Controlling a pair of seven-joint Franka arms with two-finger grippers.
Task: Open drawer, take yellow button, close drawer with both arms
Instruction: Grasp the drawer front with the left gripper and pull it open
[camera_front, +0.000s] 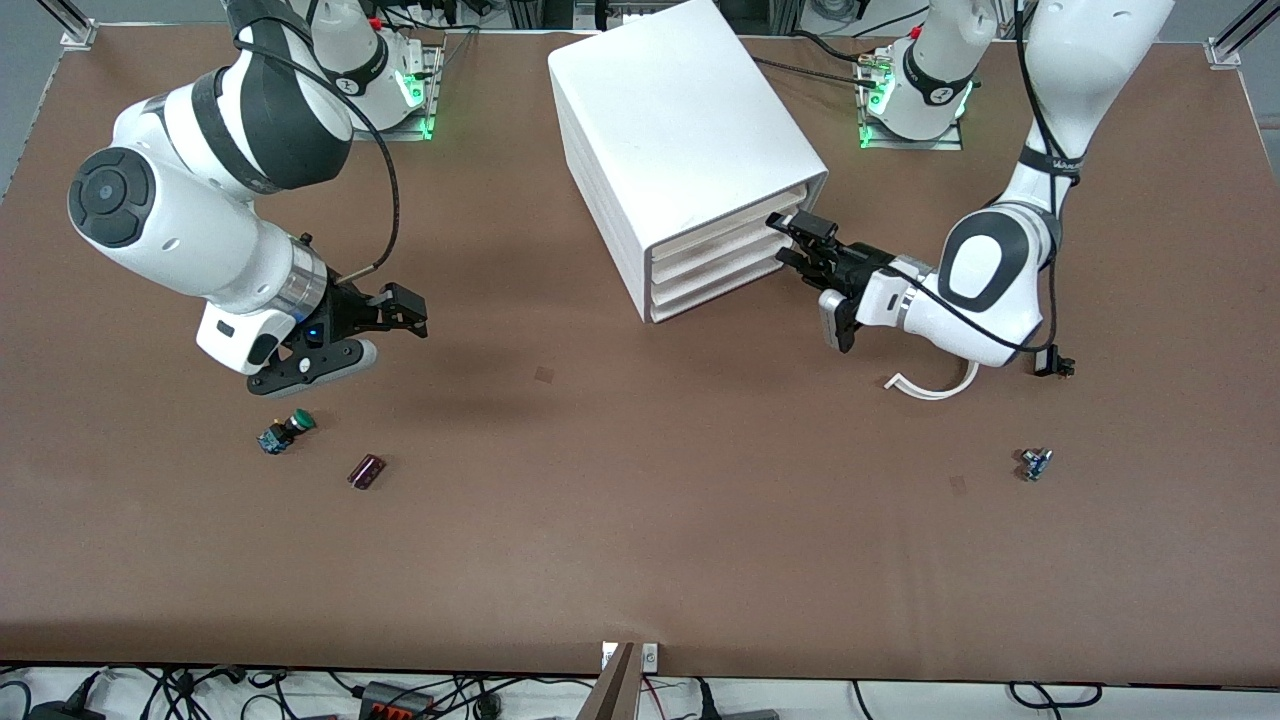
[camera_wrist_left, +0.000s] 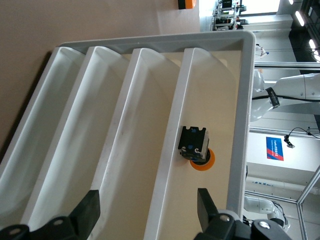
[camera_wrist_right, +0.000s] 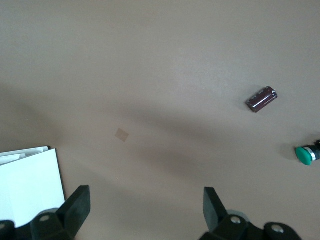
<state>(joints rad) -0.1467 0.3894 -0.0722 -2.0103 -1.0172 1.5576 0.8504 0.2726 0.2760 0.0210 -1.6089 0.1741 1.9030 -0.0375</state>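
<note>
The white cabinet (camera_front: 670, 120) stands at the robots' edge of the table with its four drawers pushed in. My left gripper (camera_front: 793, 245) is at the front of the topmost drawer (camera_front: 728, 226). In the left wrist view the left gripper (camera_wrist_left: 147, 200) is open, and its fingers (camera_wrist_left: 90, 210) straddle the front lip of that drawer (camera_wrist_left: 170, 165). The button (camera_wrist_left: 196, 146), with an orange cap and a black-and-blue body, lies inside that drawer. My right gripper (camera_front: 395, 335) hangs open over bare table toward the right arm's end, holding nothing; the right wrist view shows the right gripper (camera_wrist_right: 145, 197) above the brown surface.
A green-capped button (camera_front: 287, 430) and a dark maroon cylinder (camera_front: 366, 471) lie nearer the front camera than the right gripper. A white curved strip (camera_front: 935, 385) and a small blue part (camera_front: 1036, 464) lie toward the left arm's end.
</note>
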